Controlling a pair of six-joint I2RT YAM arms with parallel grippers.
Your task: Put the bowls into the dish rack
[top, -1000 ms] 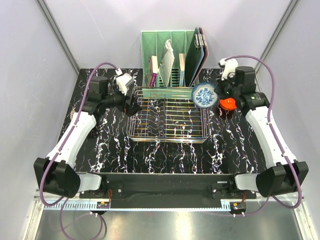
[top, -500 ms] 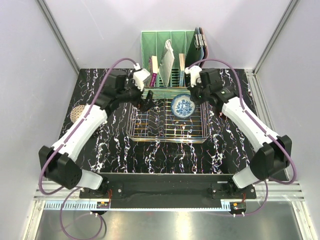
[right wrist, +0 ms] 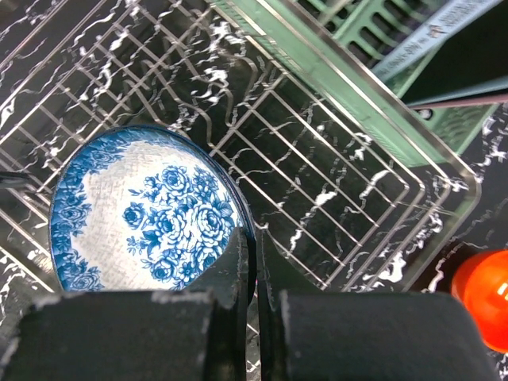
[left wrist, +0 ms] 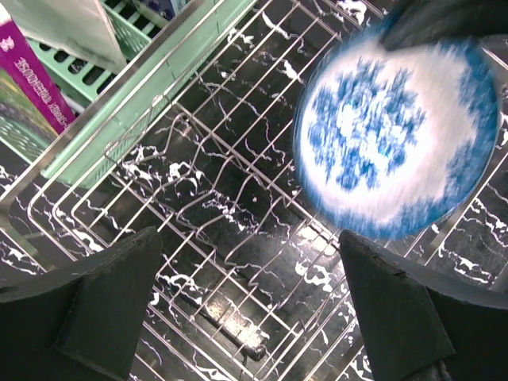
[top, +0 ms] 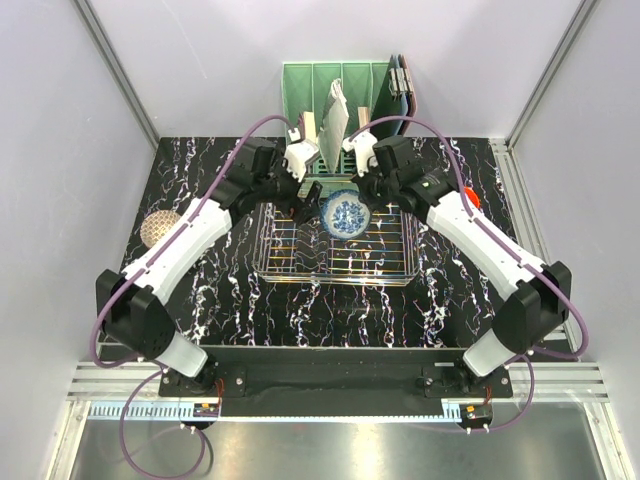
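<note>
My right gripper (top: pixel 357 196) is shut on the rim of a white-blue flowered bowl (top: pixel 344 214) and holds it tilted over the back middle part of the chrome wire dish rack (top: pixel 395 270). In the right wrist view the bowl (right wrist: pixel 143 214) is pinched between the fingers (right wrist: pixel 238 262). My left gripper (top: pixel 305 200) is open and empty above the rack's back left corner, just left of the bowl (left wrist: pixel 397 143). An orange-red bowl (top: pixel 470 198) sits on the table behind the right arm; it also shows in the right wrist view (right wrist: pixel 482 287). A cream lattice bowl (top: pixel 158 229) lies at the far left.
A green slotted organizer (top: pixel 340 100) holding books and boards stands right behind the rack, against the back wall. The black marbled table (top: pixel 330 310) runs to white side walls. Both arms reach over the rack's back half.
My right gripper has carried the white-blue bowl leftwards from the rack's right back corner to its back middle part. My left gripper has moved right, over the rack's back left corner.
</note>
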